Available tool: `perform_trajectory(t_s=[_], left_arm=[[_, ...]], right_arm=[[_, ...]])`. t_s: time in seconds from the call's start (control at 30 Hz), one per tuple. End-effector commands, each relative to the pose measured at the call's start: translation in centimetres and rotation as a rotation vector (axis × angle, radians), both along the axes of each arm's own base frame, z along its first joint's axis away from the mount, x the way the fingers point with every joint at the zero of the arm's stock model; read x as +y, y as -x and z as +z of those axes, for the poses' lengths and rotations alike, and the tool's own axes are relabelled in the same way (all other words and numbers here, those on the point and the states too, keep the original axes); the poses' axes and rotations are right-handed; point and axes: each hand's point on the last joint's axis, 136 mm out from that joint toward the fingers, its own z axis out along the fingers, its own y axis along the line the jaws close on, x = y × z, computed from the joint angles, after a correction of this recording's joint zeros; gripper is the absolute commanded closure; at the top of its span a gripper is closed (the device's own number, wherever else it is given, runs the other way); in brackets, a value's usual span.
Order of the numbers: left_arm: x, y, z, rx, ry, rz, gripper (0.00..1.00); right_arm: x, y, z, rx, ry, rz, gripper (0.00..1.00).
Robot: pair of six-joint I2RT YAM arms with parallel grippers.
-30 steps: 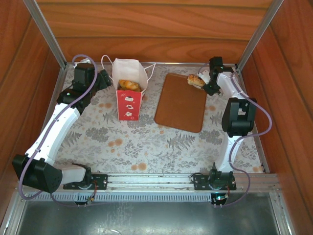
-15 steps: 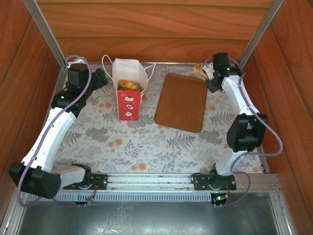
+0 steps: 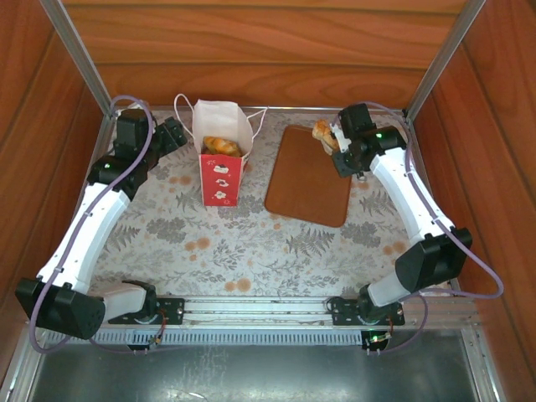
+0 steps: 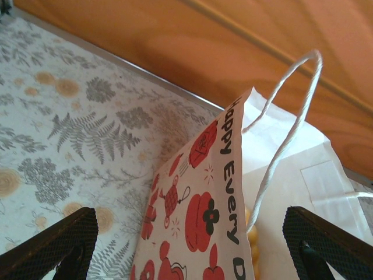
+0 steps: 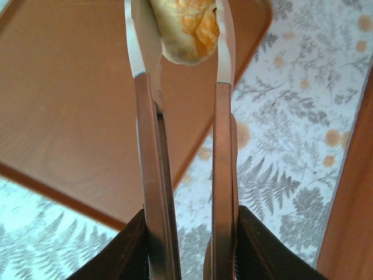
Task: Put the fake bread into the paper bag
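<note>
The right end effector (image 3: 328, 136) was closed on a pair of tongs holding a piece of fake bread (image 3: 322, 134), a golden-brown pastry pinched between their two long arms. In the right wrist view the fake bread (image 5: 185, 28) sat at the very tips of the tongs, lifted clear of the surface below. It hung over the far edge of the flat brown board (image 3: 309, 176), near that board's far right corner. The board (image 5: 70, 105) lay flat on the fern-patterned desk (image 3: 234, 243).

The paper bag (image 3: 222, 167) stood upright to the left of the board, well apart from the held piece, with its mouth open and its string handles splayed to either side. A second pastry (image 3: 222, 146) rested inside it, just below the rim.

The left end effector (image 3: 172, 132) hovered just beside the bag's left side with its jaws spread wide and gripping nothing. In the left wrist view the bag (image 4: 198, 204) stood ahead of the left end effector (image 4: 186, 245), framed by the two dark fingertips (image 4: 52, 245).
</note>
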Motion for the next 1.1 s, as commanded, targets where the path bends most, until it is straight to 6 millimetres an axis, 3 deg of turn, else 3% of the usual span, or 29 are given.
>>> perform_trajectory(t_s=[0.0,0.2,0.4,0.83,1.07], left_arm=[[-1.8,-0.1,-0.4,0.047,0.056,-0.044,0.13],[-4.1,-1.5,-1.5,0.094,0.087,-0.099,0.16],[-5.4,-3.0,-2.2,0.117,0.113,-0.129,0.27],[-5.2,-4.4,-3.0,0.118,0.096,-0.1,0.73],[-5.6,-4.7,-3.2,0.121,0.106,-0.109,0.86]], right_arm=[[0.5,2.4,1.2,0.005,-0.067,-0.071,0.67],[1.4,4.0,2.9,0.004,-0.142,-0.08,0.67],[1.2,6.0,4.0,0.018,-0.162,-0.098,0.67],[3.7,9.6,7.8,0.0,-0.325,-0.045,0.68],[5.6,11.2,10.1,-0.006,-0.381,0.036,0.68]])
